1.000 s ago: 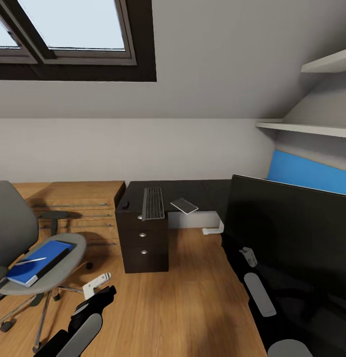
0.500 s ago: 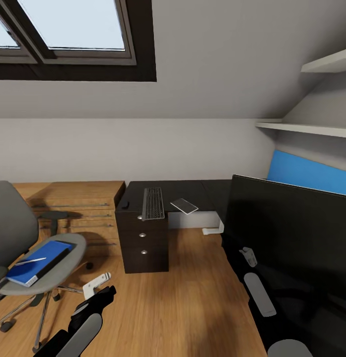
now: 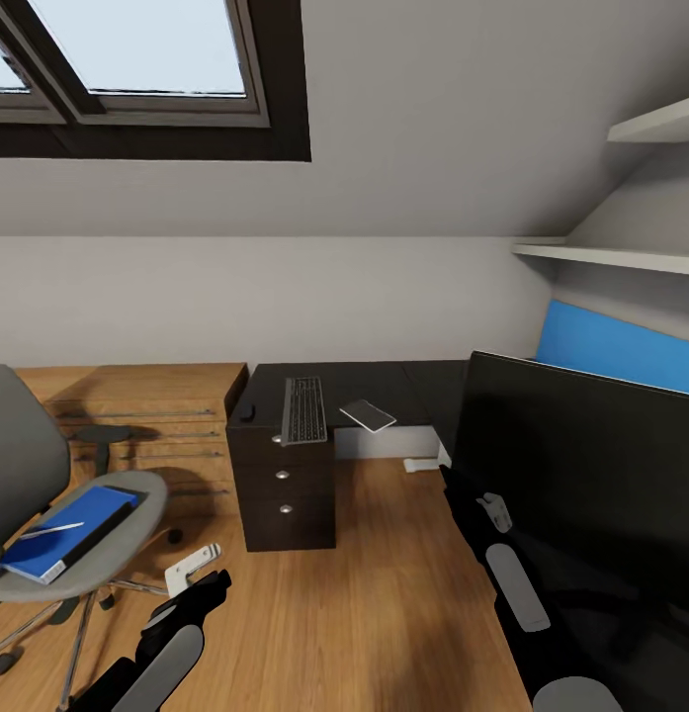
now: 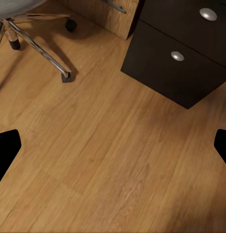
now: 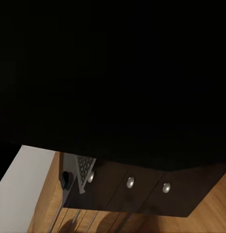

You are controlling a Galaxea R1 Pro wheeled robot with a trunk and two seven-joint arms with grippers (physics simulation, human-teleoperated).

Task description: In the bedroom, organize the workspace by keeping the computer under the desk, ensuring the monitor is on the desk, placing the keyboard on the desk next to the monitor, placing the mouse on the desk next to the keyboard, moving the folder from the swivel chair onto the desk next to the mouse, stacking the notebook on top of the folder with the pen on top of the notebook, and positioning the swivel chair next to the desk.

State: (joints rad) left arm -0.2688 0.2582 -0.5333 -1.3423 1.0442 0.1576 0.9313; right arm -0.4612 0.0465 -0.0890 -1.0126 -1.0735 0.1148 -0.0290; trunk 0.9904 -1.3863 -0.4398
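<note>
Head view is being taken up on its right by the monitor [image 3: 581,494], whose black screen is standing close before the camera, with the blue panel [image 3: 621,346] behind it. On the far part of the desk [image 3: 384,381] the keyboard [image 3: 304,408] is lying with its long axis running away from the robot, the mouse [image 3: 248,407] just beside it at the desk's left edge, and the notebook [image 3: 367,414] on its other side, jutting over the front edge. Beneath them the drawer unit [image 3: 285,494] is standing on the wood floor [image 3: 384,613].

The folder [image 3: 69,531] is being carried on the seat of the chair [image 3: 28,465], low at the left, with the pen [image 3: 49,531] lying across its top. Its long axis is running diagonally, from near-left to far-right.

The left gripper [image 3: 191,574] is being held low over the floor, just to the right of the chair seat. In the left wrist view its fingers [image 4: 7,148] are being shown wide apart, with nothing between them but floor, a chair caster [image 4: 66,76] and the drawer fronts [image 4: 178,58]. The right gripper cannot be made out: the right arm [image 3: 517,583] is lying against the dark monitor, and whether that tool is open or closed cannot be told.

The folder is judged to be the likely next pick. It is lying to the left of the left gripper and slightly higher, so the left arm is plainly the nearer one, and the pen would need minding as loose cargo.
</note>
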